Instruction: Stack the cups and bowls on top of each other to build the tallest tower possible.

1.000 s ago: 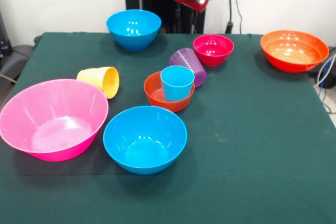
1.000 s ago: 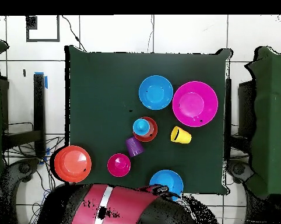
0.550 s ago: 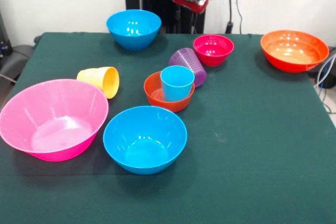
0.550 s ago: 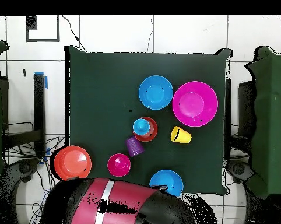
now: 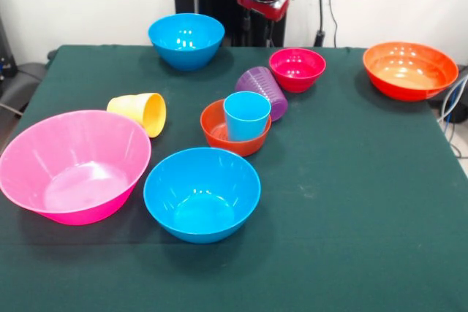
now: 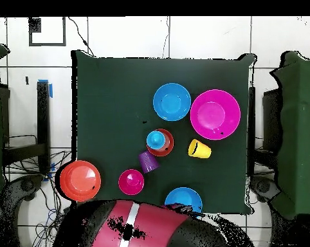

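The light blue cup (image 5: 246, 115) (image 6: 155, 139) stands upright inside the small orange-red bowl (image 5: 219, 134) (image 6: 165, 146) near the table's middle. Right behind them the ribbed purple cup (image 5: 262, 90) (image 6: 148, 161) lies on its side. The yellow cup (image 5: 139, 112) (image 6: 199, 149) also lies on its side, mouth toward the orange-red bowl. The small magenta bowl (image 5: 297, 69) (image 6: 131, 182) sits on the cloth alone. My gripper (image 5: 265, 1) hangs above the table's far edge, behind the magenta bowl and holding nothing I can see.
A big pink bowl (image 5: 73, 166) (image 6: 215, 114) and a blue bowl (image 5: 202, 193) (image 6: 172, 101) sit at the front. Another blue bowl (image 5: 186, 40) (image 6: 183, 199) stands at the far edge. A wide orange bowl (image 5: 409, 69) (image 6: 80, 180) fills the far right corner.
The arm has shifted a little along the table's far edge, and the gripper sits slightly lower. No cup or bowl has moved.
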